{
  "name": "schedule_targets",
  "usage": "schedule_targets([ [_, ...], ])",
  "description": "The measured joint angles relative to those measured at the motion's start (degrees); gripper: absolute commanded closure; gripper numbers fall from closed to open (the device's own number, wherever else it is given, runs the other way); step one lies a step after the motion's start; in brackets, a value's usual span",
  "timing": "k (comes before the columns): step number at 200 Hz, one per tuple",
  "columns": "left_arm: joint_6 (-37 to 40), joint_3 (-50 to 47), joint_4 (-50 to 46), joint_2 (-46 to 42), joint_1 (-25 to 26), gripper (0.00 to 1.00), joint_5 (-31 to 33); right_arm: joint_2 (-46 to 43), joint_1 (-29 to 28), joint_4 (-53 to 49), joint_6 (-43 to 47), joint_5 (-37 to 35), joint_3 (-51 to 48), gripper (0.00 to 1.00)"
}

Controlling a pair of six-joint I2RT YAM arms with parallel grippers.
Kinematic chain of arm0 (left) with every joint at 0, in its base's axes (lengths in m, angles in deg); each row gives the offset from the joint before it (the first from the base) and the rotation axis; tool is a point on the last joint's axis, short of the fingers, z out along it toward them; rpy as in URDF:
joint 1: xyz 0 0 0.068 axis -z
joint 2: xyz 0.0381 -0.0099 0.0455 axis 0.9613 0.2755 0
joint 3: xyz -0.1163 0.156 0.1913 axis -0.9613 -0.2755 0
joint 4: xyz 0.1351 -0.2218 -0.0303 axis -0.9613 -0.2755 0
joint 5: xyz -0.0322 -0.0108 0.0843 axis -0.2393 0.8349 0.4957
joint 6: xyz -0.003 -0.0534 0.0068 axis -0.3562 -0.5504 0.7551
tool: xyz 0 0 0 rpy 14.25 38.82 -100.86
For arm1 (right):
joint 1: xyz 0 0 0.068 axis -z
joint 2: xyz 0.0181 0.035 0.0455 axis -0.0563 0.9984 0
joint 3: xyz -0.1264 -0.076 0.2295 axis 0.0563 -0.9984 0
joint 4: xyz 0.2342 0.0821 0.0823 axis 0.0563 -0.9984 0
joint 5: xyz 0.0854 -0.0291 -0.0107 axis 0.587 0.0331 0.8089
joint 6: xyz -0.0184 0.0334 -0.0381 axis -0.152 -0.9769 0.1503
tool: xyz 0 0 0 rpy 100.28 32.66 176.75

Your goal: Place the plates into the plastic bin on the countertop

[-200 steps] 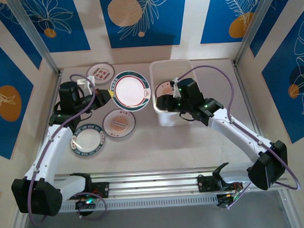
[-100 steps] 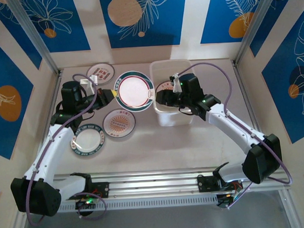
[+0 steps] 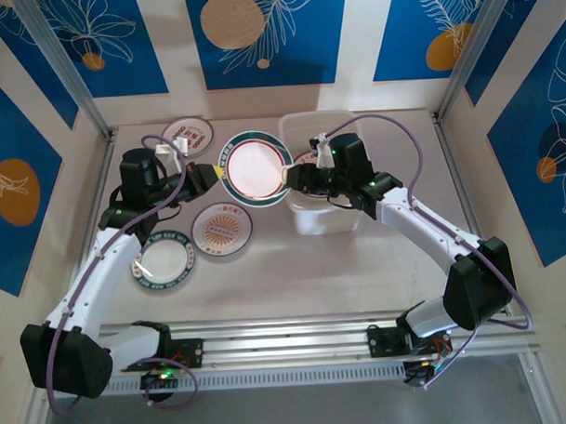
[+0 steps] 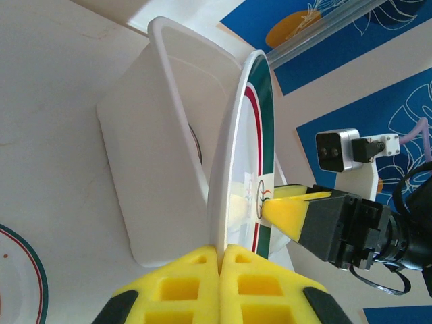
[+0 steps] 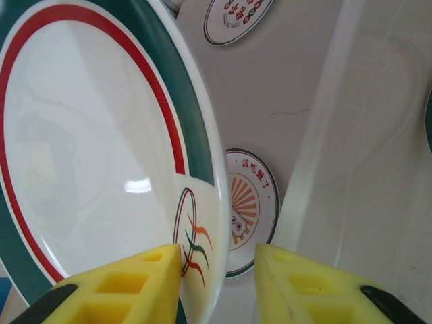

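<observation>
A large white plate with a green rim and a red ring hangs tilted just left of the plastic bin. My left gripper is shut on its left edge, and in the left wrist view the yellow pads pinch the plate edge-on. My right gripper straddles the opposite rim. In the right wrist view this gripper is open: one pad touches the plate on its face, the other stands clear of it. Three smaller plates lie on the countertop.
The bin's white wall stands right behind the held plate. Inside the bin lies another plate, mostly hidden. A sunburst plate lies on the counter below the right gripper. Cream walls and an aluminium rail border the counter.
The left gripper has carried the large plate rightwards to the bin's left wall. The right gripper moved left from over the bin to the plate's rim, and its jaws narrowed.
</observation>
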Motion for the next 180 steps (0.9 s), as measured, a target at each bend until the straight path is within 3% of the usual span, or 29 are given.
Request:
schedule_targets([
  [60, 0.02, -0.02, 0.44, 0.55, 0.20, 1.00, 1.20, -0.09, 1.01, 3.10, -3.34, 1.64, -0.09, 0.91],
  [88, 0.11, -0.17, 0.37, 0.55, 0.20, 1.00, 2.01, -1.11, 1.18, 4.70, -5.22, 2.16, -1.29, 0.95],
  [130, 0.39, -0.98, 0.42, 1.51, 0.35, 0.84, 2.19, -2.45, 1.70, 6.14, -8.44, 3.28, -2.82, 0.98],
  [180, 1.01, -1.44, 0.61, 3.34, 0.87, 0.73, 2.29, -2.75, 1.97, 4.94, -10.56, 2.36, -3.28, 1.00],
])
